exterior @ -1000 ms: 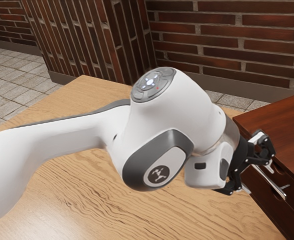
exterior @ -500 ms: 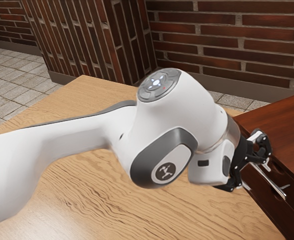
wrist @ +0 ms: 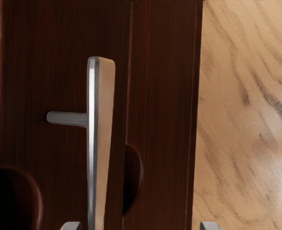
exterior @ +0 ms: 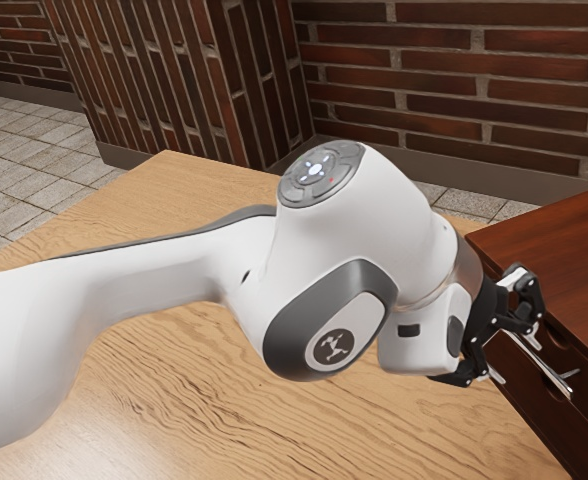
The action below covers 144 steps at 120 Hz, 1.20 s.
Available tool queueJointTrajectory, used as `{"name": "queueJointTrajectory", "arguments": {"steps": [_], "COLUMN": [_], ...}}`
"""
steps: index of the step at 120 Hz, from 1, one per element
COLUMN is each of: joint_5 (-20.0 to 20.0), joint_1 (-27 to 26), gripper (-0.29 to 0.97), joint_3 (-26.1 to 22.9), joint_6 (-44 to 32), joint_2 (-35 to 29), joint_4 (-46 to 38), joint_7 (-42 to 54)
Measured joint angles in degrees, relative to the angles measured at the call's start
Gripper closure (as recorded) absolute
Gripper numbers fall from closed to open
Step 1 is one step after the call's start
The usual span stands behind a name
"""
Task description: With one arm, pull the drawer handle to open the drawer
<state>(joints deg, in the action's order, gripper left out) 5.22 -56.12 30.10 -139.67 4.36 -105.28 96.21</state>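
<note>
A dark red-brown wooden cabinet (exterior: 564, 250) stands on the table at the exterior view's right. Its top drawer front (exterior: 534, 385) carries a slim silver bar handle (exterior: 549, 372) on short posts. My black gripper (exterior: 514, 322) is right at the far part of that handle, fingers spread, so it is open. In the wrist view the handle (wrist: 100, 143) runs lengthwise across the drawer front (wrist: 45, 72), and two grey fingertips (wrist: 209, 225) stand wide on either side of it without touching. The drawer front looks level with the cabinet face.
The light wooden table (exterior: 174, 400) stretches out under my arm, and its grain shows beside the cabinet (wrist: 246, 120). A brick wall (exterior: 454, 80) and a tiled floor (exterior: 24, 160) lie behind. My white forearm (exterior: 124, 300) spans the table's middle.
My elbow has swung slightly toward the exterior view's right and the hand has sunk a little beside the handle. The drawer front has not visibly moved.
</note>
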Motion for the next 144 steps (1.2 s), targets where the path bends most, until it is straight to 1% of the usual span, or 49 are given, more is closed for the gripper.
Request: {"name": "queueJointTrajectory", "arguments": {"steps": [43, 70, 91, 119, 144], "joint_5": [0.53, 0.59, 0.70, 0.87, 0.85], "joint_1": [-0.32, -0.69, -0.72, -0.78, -0.71], "gripper": [0.46, 0.59, 0.64, 0.70, 0.72], "joint_3": [-0.19, -0.15, -0.10, -0.09, -0.18], "joint_6": [0.02, 0.18, 0.20, 0.41, 0.50], "joint_2": [-0.46, -1.27, -1.34, -3.67, -6.33], "joint_4": [-0.81, -1.00, -1.29, -3.32, -6.19], "joint_7": [0.11, 0.15, 0.16, 0.17, 0.20]}}
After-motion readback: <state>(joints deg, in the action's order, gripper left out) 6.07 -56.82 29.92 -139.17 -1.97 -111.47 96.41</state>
